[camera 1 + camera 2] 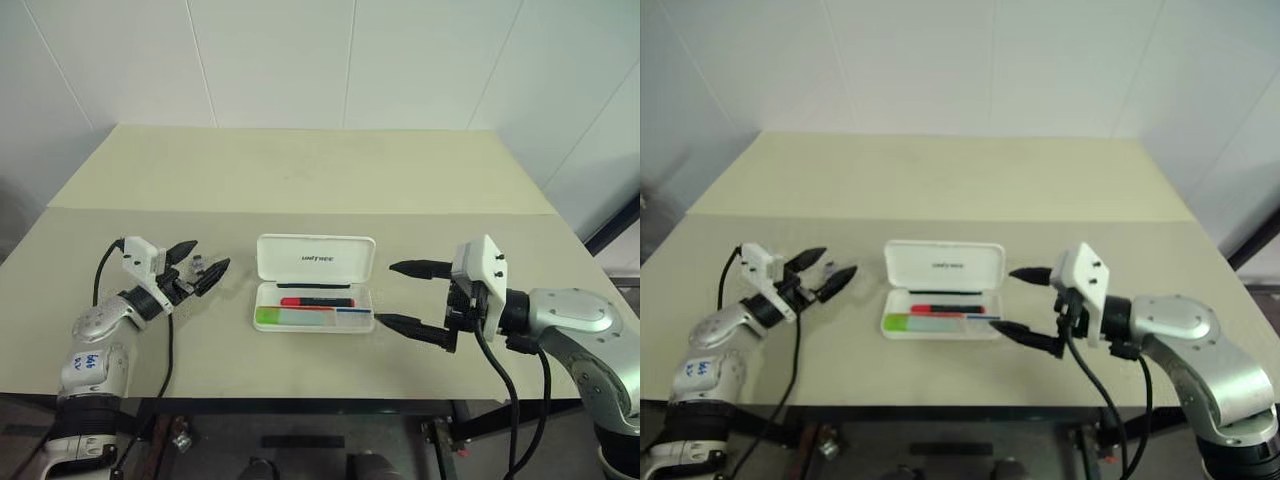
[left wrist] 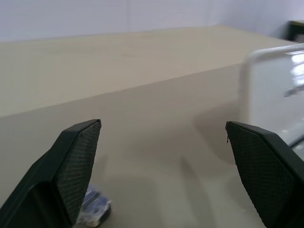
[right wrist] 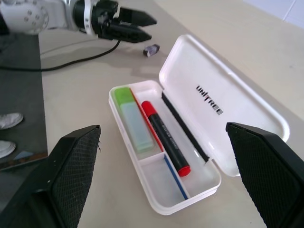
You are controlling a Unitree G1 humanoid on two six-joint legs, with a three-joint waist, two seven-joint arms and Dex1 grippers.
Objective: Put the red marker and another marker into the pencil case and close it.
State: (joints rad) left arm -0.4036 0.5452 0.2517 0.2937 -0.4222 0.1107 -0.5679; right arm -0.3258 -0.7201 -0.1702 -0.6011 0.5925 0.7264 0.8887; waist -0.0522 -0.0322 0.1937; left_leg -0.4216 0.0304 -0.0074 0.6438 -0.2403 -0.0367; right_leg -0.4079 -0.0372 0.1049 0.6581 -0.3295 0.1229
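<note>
The white pencil case (image 1: pixel 315 258) lies open at the table's middle, its lid tipped back and showing dark logo text. Inside lie the red marker (image 3: pixel 166 140), black-barrelled with a red cap, and the green-capped highlighter (image 3: pixel 133 116), side by side. My left gripper (image 1: pixel 210 256) hovers open to the left of the case, pointing toward it, with nothing between its fingers. On the case's right side my right gripper (image 1: pixel 385 294) stands open and empty, its fingertips close to the case's right end.
A thin black pen (image 3: pixel 183 128) and a red-and-blue stick (image 3: pixel 173 178) also lie in the case. A small bluish object (image 3: pixel 152 49) rests on the table by the left gripper. The table's front edge (image 1: pixel 300 396) runs just behind both arms.
</note>
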